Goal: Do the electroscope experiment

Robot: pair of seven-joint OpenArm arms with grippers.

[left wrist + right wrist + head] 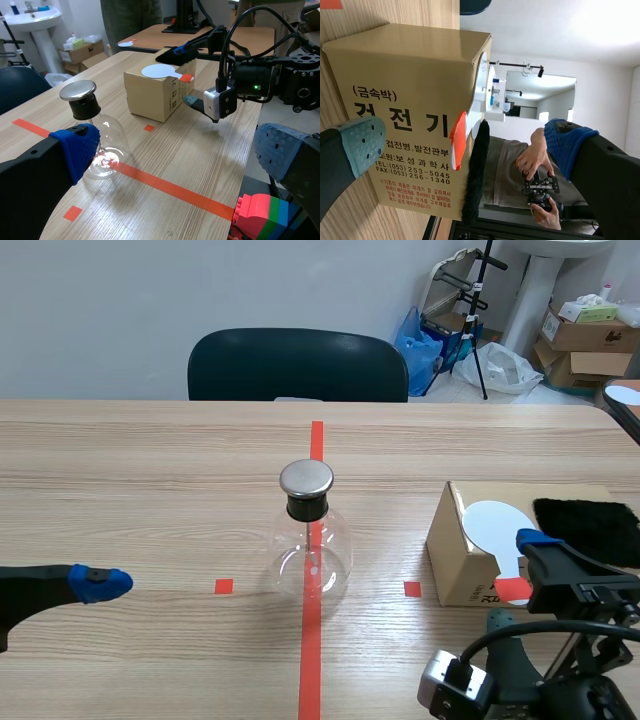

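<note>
The electroscope, a clear glass flask (311,555) with a black stopper and a round metal cap (306,478), stands on the centre tape line. A cardboard box (462,560) at the right carries a white disc paddle (494,524) with a red handle (513,590) and a black fur cloth (590,527). My right gripper (520,585) is turned sideways at the box's near face and open; the red handle (458,140) sticks out between its fingers without touching them. My left gripper (95,583) is open and raised at the left, with the flask (102,150) just beyond its left finger.
A dark chair (297,365) stands behind the table's far edge. Boxes and bags lie on the floor at the back right. A stack of coloured bricks (261,214) sits by the table's near edge. A person's hands (536,167) hold a controller beyond the box.
</note>
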